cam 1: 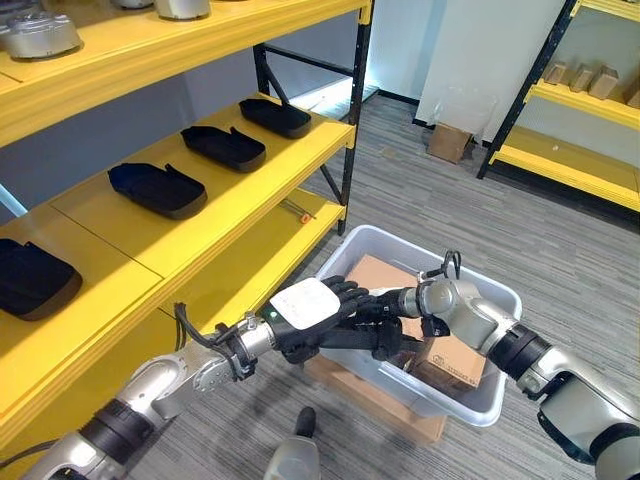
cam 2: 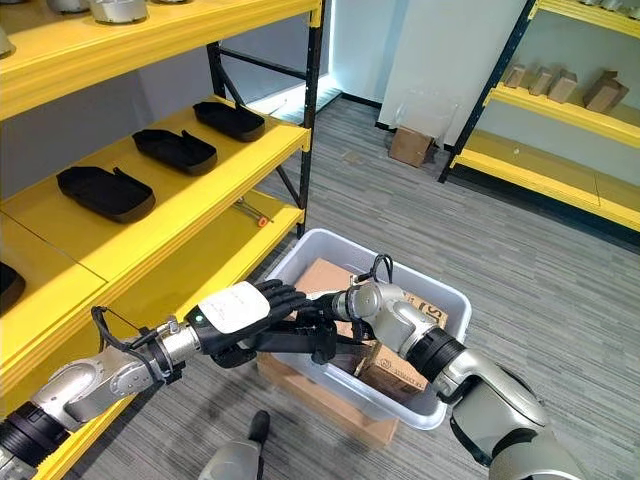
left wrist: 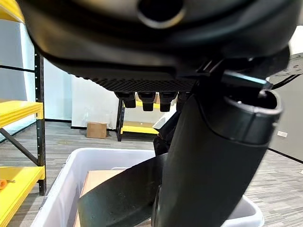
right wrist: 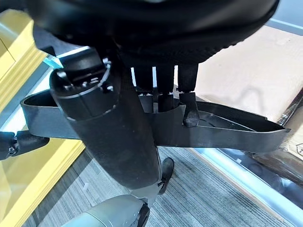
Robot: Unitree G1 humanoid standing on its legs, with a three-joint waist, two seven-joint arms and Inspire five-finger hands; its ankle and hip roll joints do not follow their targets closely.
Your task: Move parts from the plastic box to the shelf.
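A flat black tray-shaped part [cam 1: 345,340] hangs over the near left rim of the grey plastic box [cam 1: 480,410], and only my right hand holds it. My left hand [cam 1: 305,302], with a white cover on its back, is open at the part's left end. My right hand [cam 1: 395,305] reaches over the box; in the right wrist view its fingers [right wrist: 163,101] curl over the rim of the part [right wrist: 227,130]. In the left wrist view the part [left wrist: 123,194] lies behind the thumb [left wrist: 213,165]. To the left stands the yellow shelf [cam 1: 230,200].
Several black parts [cam 1: 157,188] lie in a row on the shelf's middle level. Cardboard boxes [cam 1: 375,272] sit inside the plastic box, which rests on flat cardboard [cam 1: 370,395]. Metal parts [cam 1: 40,35] stand on the top level. Another yellow shelf [cam 1: 570,165] is at the far right.
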